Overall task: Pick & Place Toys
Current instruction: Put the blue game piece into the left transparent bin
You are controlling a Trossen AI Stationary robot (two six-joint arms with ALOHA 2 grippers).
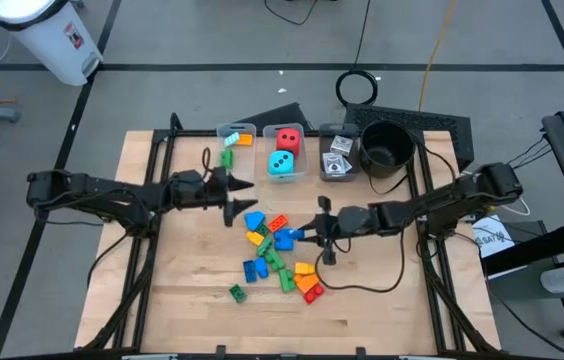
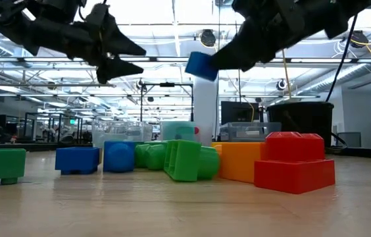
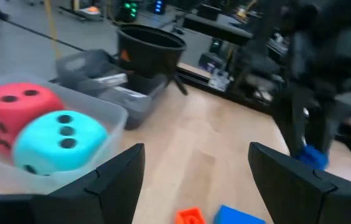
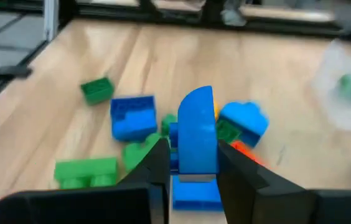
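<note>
A pile of small plastic bricks (image 1: pixel 274 252) in blue, green, orange, red and yellow lies in the middle of the table. My right gripper (image 1: pixel 309 234) hangs over the pile's right side, shut on a blue brick (image 4: pixel 195 130) that shows well above the table in the low view (image 2: pixel 200 66). My left gripper (image 1: pixel 238 196) hovers open, with nothing between its fingers, left of the pile and near the bins. A red die (image 3: pixel 10 109) and a teal die (image 3: pixel 60 140) rest in the middle clear bin (image 1: pixel 284 152). My right gripper pinches the blue brick by its two broad sides (image 4: pixel 208 149) between its two fingers. The fingers come from the table's right, slanting slightly down. The brick stands on edge between them, lifted clear of the pile and the table.
Three bins line the far edge: one with bricks (image 1: pixel 234 140), the dice bin, and one with small cards (image 1: pixel 338 155). A round black pot (image 1: pixel 387 145) stands right of them. Bare wood lies along the table's near, left and right sides.
</note>
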